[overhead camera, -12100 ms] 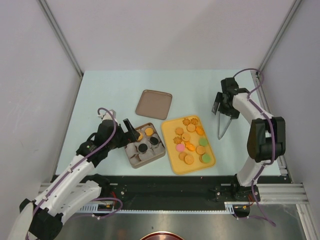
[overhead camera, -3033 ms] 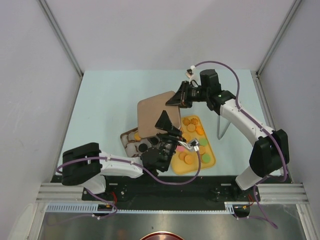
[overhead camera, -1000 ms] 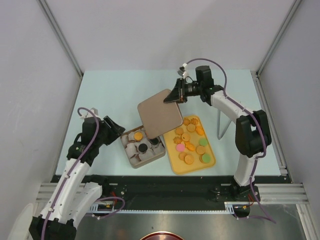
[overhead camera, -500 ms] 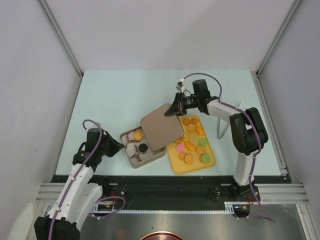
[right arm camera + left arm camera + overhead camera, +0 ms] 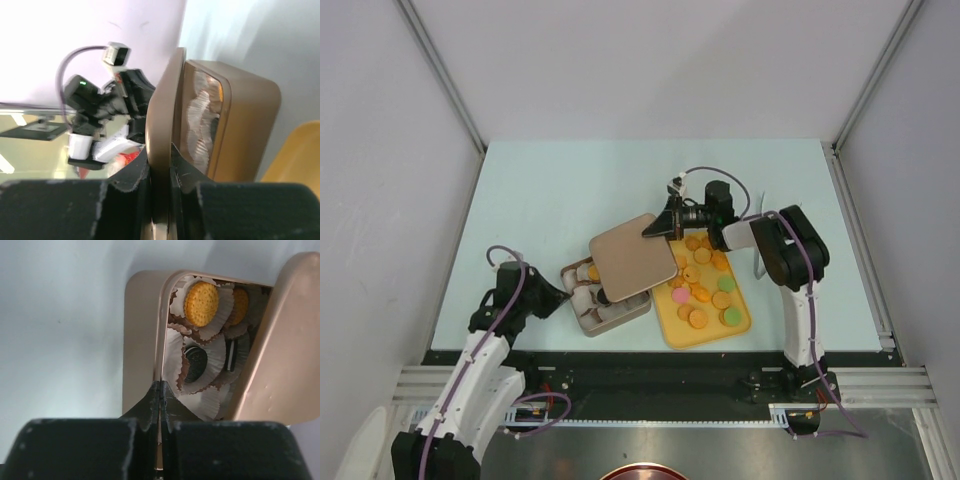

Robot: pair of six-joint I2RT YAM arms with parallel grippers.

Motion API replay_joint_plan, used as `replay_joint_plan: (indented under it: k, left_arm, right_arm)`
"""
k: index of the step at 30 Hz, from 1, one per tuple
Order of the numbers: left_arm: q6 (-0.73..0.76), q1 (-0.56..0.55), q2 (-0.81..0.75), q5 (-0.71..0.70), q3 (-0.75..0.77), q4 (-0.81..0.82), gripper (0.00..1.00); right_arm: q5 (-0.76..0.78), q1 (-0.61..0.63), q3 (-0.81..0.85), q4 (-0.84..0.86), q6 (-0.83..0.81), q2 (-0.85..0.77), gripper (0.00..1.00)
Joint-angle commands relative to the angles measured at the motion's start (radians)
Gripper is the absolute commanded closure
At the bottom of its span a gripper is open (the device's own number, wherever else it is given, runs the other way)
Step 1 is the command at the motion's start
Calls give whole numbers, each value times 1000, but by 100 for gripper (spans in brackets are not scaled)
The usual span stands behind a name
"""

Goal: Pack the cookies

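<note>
Black right tool pinches the rim of the smooth brown rounded-square lid, tilted over the tin. Left tool nips the tin's thin wall. Ridged round cookies sit in crimped white paper cups, with more on the yellow tray alongside. Pale blue bench, grey walls.
</note>
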Motion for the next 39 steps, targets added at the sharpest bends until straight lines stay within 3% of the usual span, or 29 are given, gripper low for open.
replay_joint_plan:
  k: [1, 4, 11, 14, 15, 17, 18, 21, 39]
  left_arm:
    - [-39, 9, 22, 0, -32, 44, 99]
    - [-43, 11, 29, -12, -38, 54, 99]
    - [-43, 9, 68, -16, -55, 88, 100]
    - [-42, 11, 83, -12, -64, 110, 99]
    - [-43, 9, 86, -9, -66, 120, 100]
    - [-43, 11, 95, -5, -69, 136, 99]
    - [-40, 9, 98, -5, -69, 140, 100]
    - [-39, 11, 118, 3, -71, 166, 100]
    - [-37, 9, 178, 26, -77, 241, 99]
  right_arm:
    - [-50, -7, -11, 583, 398, 104, 100]
    - [-49, -12, -11, 734, 519, 165, 100]
    - [-70, -10, -24, 634, 421, 148, 100]
    - [-67, -7, -44, 438, 229, 95, 100]
    - [-57, -7, -46, 275, 160, 76, 100]
    - [-23, -9, -43, 40, -137, 0, 100]
    - [21, -7, -38, -173, -221, -26, 100]
    - [48, -9, -35, -320, -359, -57, 100]
    - [72, 11, -32, -380, -380, 33, 100]
